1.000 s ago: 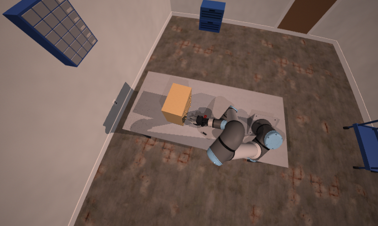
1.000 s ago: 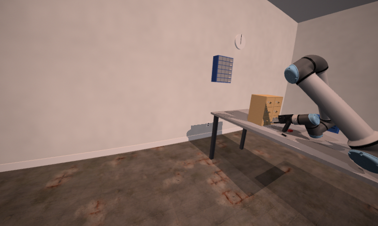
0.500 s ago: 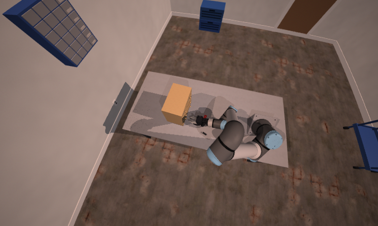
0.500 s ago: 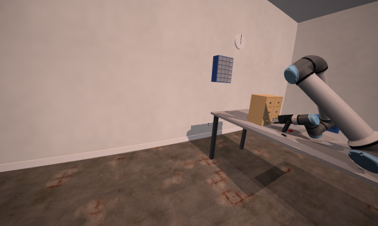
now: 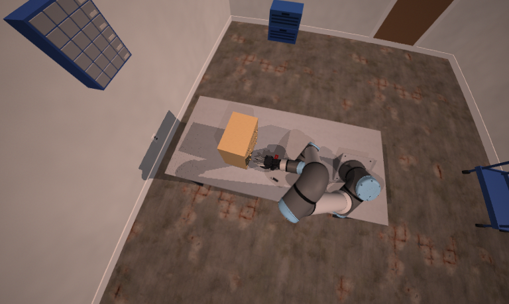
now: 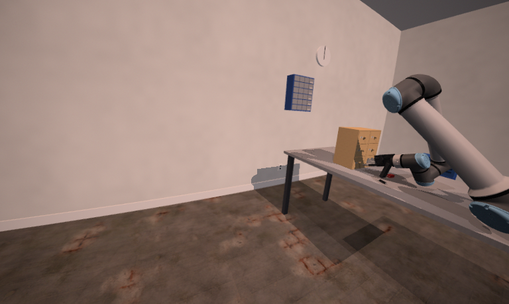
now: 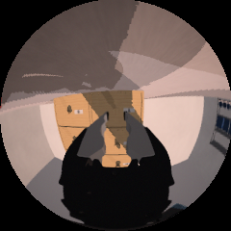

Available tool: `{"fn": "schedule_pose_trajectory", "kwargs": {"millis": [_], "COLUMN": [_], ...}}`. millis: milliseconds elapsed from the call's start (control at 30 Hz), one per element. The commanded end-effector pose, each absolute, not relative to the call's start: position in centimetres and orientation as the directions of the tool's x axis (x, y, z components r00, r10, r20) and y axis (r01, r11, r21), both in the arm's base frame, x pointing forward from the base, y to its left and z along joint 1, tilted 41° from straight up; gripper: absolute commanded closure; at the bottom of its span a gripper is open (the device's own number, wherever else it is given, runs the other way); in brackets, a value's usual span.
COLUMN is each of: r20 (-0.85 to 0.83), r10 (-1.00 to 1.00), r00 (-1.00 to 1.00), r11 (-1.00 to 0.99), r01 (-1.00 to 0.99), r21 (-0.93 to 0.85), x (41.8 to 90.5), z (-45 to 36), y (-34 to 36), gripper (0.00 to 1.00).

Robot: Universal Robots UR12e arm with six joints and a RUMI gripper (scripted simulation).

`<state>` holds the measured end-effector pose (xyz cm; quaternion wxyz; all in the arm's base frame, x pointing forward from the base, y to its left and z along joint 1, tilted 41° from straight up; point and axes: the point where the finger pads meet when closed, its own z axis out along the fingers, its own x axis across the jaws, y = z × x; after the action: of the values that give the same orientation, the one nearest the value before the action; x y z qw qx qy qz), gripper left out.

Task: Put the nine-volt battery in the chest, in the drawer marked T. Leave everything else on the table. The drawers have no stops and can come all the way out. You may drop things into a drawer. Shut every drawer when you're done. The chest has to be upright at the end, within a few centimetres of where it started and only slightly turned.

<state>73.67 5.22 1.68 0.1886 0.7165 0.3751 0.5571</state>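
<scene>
The tan chest (image 5: 238, 138) stands upright on the table, with its drawer fronts facing my arm; it also shows in the side view (image 6: 356, 146). All drawers look shut. The labels are too small to read. My gripper (image 5: 255, 159) is level and points at the lower drawer fronts, with its fingertips very near them. In the wrist view the gripper (image 7: 116, 115) has a narrow gap between its fingers, and I see nothing held between them in front of the chest. A small dark oblong thing (image 5: 275, 179), possibly the battery, lies on the table near the front edge.
A small red object (image 5: 276, 156) lies on the table beside my wrist. A blue object (image 6: 448, 173) lies behind my forearm. The table's front edge is close to the dark thing. A blue wall cabinet (image 6: 299, 93) hangs on the wall.
</scene>
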Motion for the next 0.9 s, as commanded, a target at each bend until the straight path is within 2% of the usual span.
{"fn": "schedule_pose_trajectory", "kwargs": {"millis": [0,867], "r20": [0.657,0.657], "r10": [0.748,0.748], "r00": [0.098,0.098], "r11": [-0.647,-0.647], "r01": [0.327,0.327], "r21": [0.689,0.689], "x": [73.69,74.11], "z": [1.71,1.69], "y": [5.17,5.14], "gripper": [0.80,0.80]}}
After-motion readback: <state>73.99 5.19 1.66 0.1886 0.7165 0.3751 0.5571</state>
